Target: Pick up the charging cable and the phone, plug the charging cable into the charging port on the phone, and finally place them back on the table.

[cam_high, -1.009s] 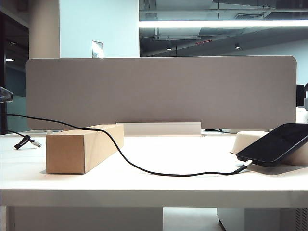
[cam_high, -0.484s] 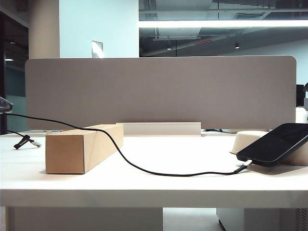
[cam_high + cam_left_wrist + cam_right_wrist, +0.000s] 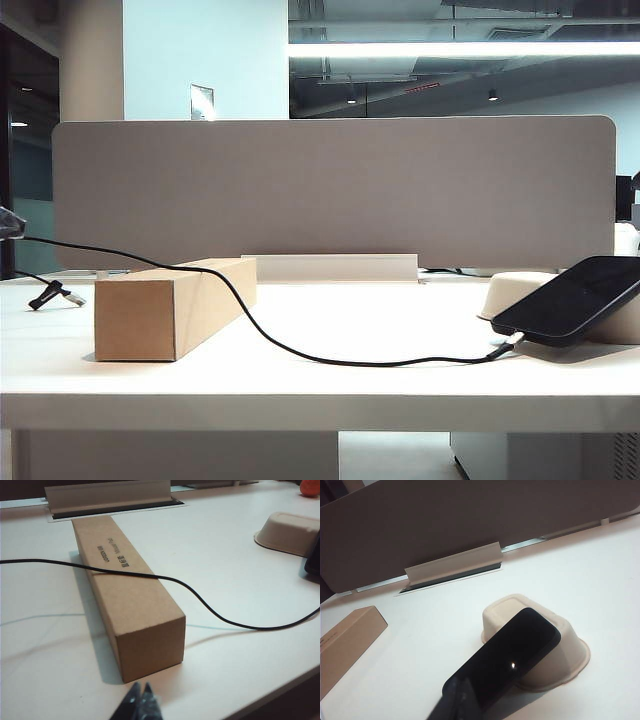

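The black phone point(image 3: 568, 298) leans tilted on a cream moulded tray point(image 3: 510, 290) at the right of the table point(image 3: 350, 310). The charging cable point(image 3: 300, 352) has its silvery plug point(image 3: 510, 343) at the phone's low short edge, covering the charging port. From there the cord runs left along the table, climbs over a cardboard box point(image 3: 150, 315) and leaves at the left edge. My left gripper point(image 3: 141, 687) is shut and empty, hanging just short of the box's near end point(image 3: 150, 645). My right gripper point(image 3: 462, 692) is shut and empty, seen in front of the phone point(image 3: 515, 660).
A grey divider panel point(image 3: 330, 190) backs the table, with a raised cable-slot flap point(image 3: 330, 267) at its foot. A small black clip on a thin lead point(image 3: 55, 294) lies at the far left. An orange object point(image 3: 310, 487) sits beyond the tray point(image 3: 287, 532).
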`<state>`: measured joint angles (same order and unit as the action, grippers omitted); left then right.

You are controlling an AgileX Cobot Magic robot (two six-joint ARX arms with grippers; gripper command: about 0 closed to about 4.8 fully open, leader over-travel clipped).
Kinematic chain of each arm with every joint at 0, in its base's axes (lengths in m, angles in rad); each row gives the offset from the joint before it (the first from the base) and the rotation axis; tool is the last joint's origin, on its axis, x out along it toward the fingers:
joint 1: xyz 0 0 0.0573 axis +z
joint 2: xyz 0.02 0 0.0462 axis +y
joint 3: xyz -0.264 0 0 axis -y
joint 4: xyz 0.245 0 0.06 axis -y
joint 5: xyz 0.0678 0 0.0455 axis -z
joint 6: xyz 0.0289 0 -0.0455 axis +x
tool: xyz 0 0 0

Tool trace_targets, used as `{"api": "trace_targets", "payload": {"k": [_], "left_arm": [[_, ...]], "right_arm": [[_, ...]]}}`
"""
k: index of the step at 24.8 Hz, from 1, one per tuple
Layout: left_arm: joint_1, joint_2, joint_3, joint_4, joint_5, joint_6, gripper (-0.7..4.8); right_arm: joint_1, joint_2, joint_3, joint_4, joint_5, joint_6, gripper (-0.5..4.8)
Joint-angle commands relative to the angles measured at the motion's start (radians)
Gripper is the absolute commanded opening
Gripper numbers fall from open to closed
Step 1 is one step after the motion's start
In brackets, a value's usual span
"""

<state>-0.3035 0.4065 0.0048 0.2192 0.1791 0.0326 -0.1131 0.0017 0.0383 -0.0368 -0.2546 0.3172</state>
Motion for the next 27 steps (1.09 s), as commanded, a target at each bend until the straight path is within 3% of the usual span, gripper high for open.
{"api": "trace_targets", "payload": {"k": [1, 4, 12, 23, 27], "left_arm": [[0.000, -0.001, 0.003, 0.004, 0.000, 0.001, -0.06], [0.000, -0.005, 0.003, -0.002, 0.000, 0.001, -0.06], [0.023, -0.230, 0.003, -0.090, 0.008, 0.001, -0.06], [0.286, -0.399, 0.003, -0.092, 0.003, 0.001, -0.06], [0.305, -0.402, 0.003, -0.092, 0.001, 0.001, -0.06]], "right_arm": [[0.000, -0.002, 0.002, -0.005, -0.002, 0.001, -0.03], [0.000, -0.002, 0.002, -0.029, -0.001, 0.000, -0.03], [0.000, -0.002, 0.001, -0.048, 0.010, 0.000, -0.03], [0.000, -0.002, 0.001, -0.048, 0.017, -0.004, -0.03], [-0.001, -0.002, 0.001, -0.048, 0.018, -0.005, -0.03]]}}
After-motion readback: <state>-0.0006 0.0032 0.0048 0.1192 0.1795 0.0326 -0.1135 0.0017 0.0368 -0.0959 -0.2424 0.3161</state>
